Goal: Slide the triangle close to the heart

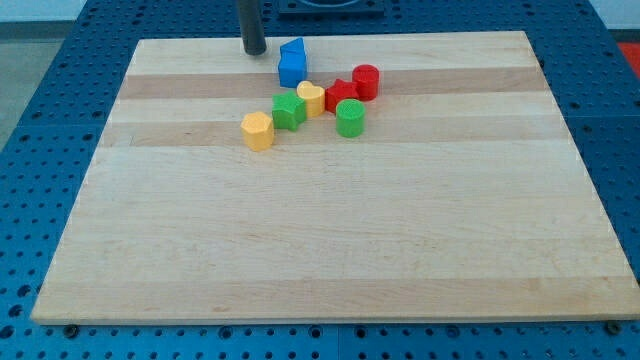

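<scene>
A blue block with a pointed top, apparently the triangle [292,63], stands near the view's top, a little left of centre. The yellow heart [311,98] lies below and slightly right of it, with a blue cube between them. My tip [255,50] rests on the board just left of the blue triangle, a short gap away and not touching it. The rod rises out of the view's top edge.
A green block [289,110] touches the heart's left side. A red block [341,95] sits at the heart's right, with a red cylinder [366,81] beyond it. A green cylinder [350,118] and a yellow hexagon [258,131] lie below. The wooden board [320,230] sits on a blue perforated table.
</scene>
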Available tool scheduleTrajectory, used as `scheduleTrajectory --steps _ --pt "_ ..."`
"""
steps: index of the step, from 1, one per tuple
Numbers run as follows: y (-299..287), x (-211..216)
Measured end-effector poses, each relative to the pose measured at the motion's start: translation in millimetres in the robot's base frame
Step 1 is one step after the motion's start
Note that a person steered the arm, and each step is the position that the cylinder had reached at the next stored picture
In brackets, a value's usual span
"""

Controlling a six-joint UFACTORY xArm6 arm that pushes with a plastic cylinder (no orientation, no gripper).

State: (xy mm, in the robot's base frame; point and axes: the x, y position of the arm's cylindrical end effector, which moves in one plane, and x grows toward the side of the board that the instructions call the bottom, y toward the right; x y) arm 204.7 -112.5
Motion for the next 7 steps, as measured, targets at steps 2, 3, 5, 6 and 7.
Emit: scheduleTrajectory --steps 2,3,5,6,7 --pt "56 6" --pt "88 18" --pt "105 52" --pt "105 54" --pt "105 43"
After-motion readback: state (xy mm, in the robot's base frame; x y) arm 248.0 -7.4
